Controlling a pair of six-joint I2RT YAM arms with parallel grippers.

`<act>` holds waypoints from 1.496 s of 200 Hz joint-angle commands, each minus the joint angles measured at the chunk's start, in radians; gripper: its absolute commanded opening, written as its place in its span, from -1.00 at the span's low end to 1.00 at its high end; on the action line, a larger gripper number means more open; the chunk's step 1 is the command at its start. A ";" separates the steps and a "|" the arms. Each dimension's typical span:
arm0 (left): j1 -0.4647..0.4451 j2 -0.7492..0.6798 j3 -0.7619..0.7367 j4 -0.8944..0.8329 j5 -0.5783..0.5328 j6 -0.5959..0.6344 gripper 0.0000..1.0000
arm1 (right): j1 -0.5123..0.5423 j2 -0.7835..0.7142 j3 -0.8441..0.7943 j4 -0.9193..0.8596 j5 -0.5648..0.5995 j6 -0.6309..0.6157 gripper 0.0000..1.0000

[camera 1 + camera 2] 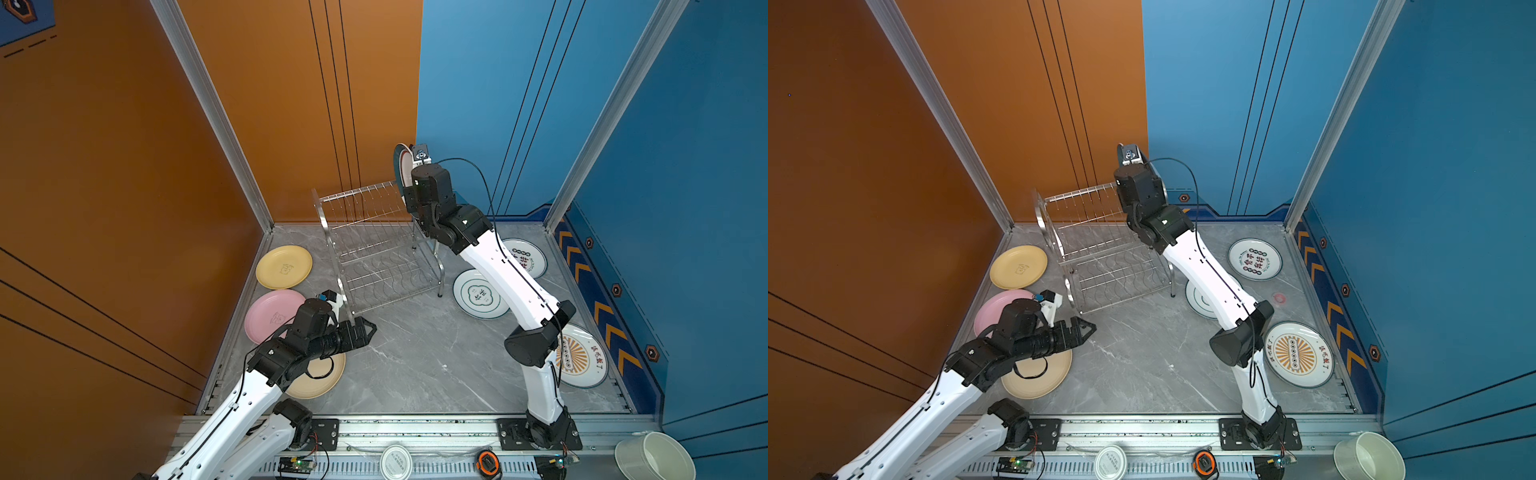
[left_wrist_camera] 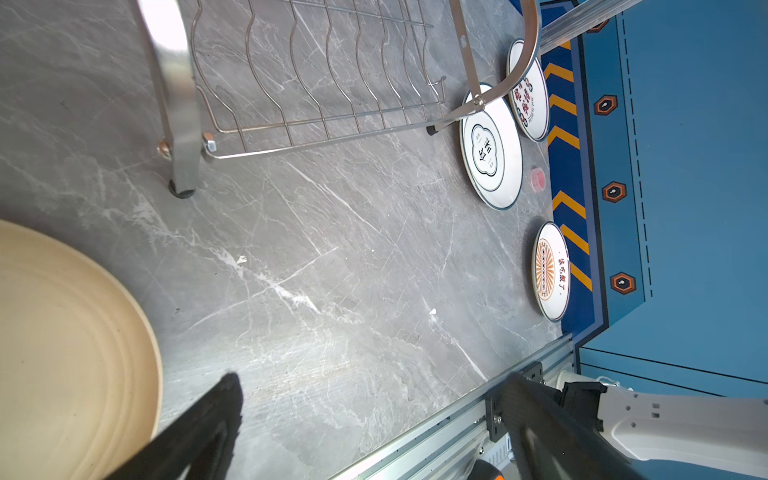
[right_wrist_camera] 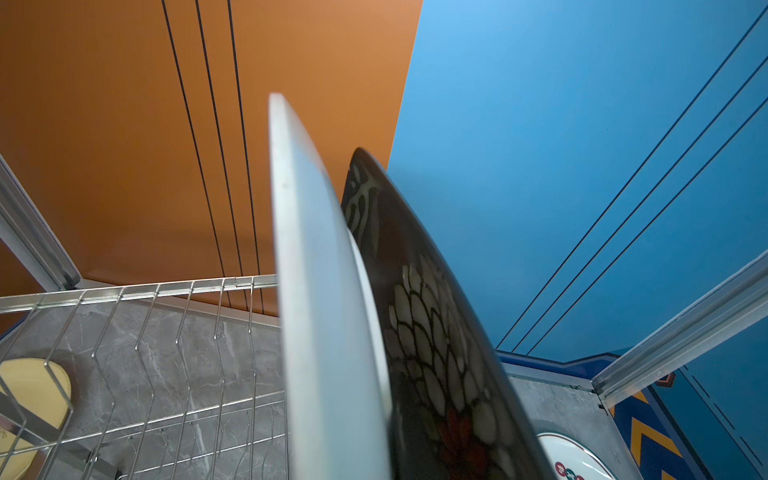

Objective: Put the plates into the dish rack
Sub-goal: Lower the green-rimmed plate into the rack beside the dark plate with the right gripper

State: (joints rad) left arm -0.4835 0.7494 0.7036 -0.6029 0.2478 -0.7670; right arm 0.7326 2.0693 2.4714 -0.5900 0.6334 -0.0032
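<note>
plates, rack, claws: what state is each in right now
yellow plate: flat on table
pink plate: flat on table
beige plate: flat on table
sunburst plate: flat on table
character plate: flat on table
cloud-motif plate: flat on table
upright white plate: on edge at rack's right end
black floral plate: on edge beside it
dish rack: standing, lower shelf bare
left claw: open, empty
right claw: shut, grip hidden

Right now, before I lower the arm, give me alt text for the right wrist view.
A white plate, seen edge-on, fills mid-frame, close beside a black floral plate, at the slotted upper tier of the dish rack. Through the wires, a yellow plate lies on the grey table; orange wall and blue wall behind.
</note>
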 commanded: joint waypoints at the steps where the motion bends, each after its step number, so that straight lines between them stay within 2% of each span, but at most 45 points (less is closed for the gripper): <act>1: -0.001 0.001 0.005 -0.022 -0.017 0.003 0.96 | -0.006 -0.003 -0.024 0.057 0.011 0.009 -1.00; 95: 0.000 0.000 0.008 -0.021 -0.018 0.004 0.96 | -0.001 -0.056 -0.131 0.052 0.012 0.016 -1.00; 247: -0.018 -0.040 -0.004 -0.042 -0.056 -0.009 0.96 | 0.043 -0.163 -0.204 0.051 0.028 -0.009 0.18; 299: -0.020 -0.050 0.011 -0.103 -0.117 -0.006 0.96 | 0.066 -0.247 -0.293 0.050 0.019 0.013 0.44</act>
State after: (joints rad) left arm -0.4969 0.7116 0.7033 -0.6434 0.1837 -0.7750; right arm 0.7940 1.8797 2.2158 -0.5446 0.6319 -0.0006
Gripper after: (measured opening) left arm 0.982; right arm 0.699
